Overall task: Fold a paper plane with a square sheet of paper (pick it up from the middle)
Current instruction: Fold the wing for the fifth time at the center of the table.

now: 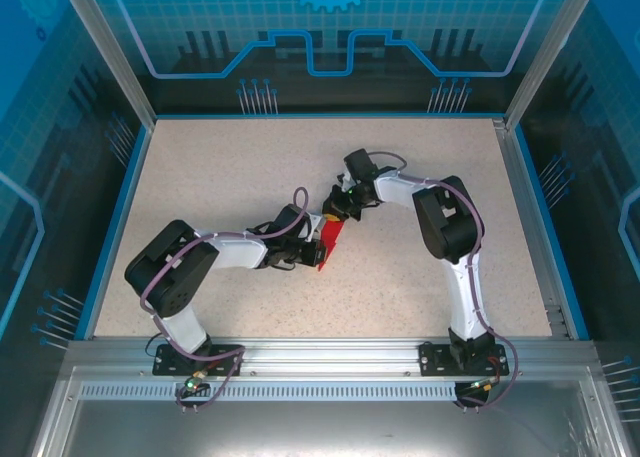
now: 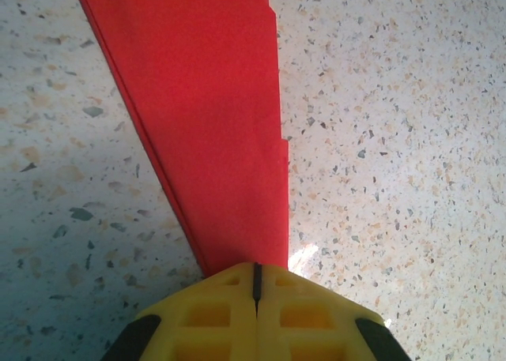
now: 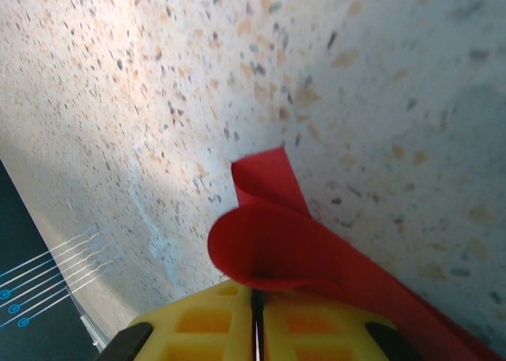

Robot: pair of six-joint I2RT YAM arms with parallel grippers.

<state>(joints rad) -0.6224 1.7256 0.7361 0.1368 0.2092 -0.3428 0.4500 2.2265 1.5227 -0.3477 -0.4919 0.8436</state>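
The square sheet of paper (image 1: 329, 243) is bright red and folded into a long narrow strip near the middle of the table. In the left wrist view the paper (image 2: 205, 116) runs straight up from my left gripper (image 2: 255, 268), whose yellow fingers (image 2: 209, 313) are shut on its near end. My right gripper (image 3: 255, 294) is slightly open around the other end, where the paper (image 3: 277, 242) curls over into a loop above the jaws. From above, the left gripper (image 1: 308, 249) and the right gripper (image 1: 338, 209) face each other across the strip.
The speckled tabletop (image 1: 230, 177) has a blue rim (image 1: 118, 212) on its sides. Aluminium posts (image 1: 105, 52) stand at the back corners. A metal ledge (image 1: 320, 352) carrying both arm bases runs along the near edge. Open table lies left, right and behind the arms.
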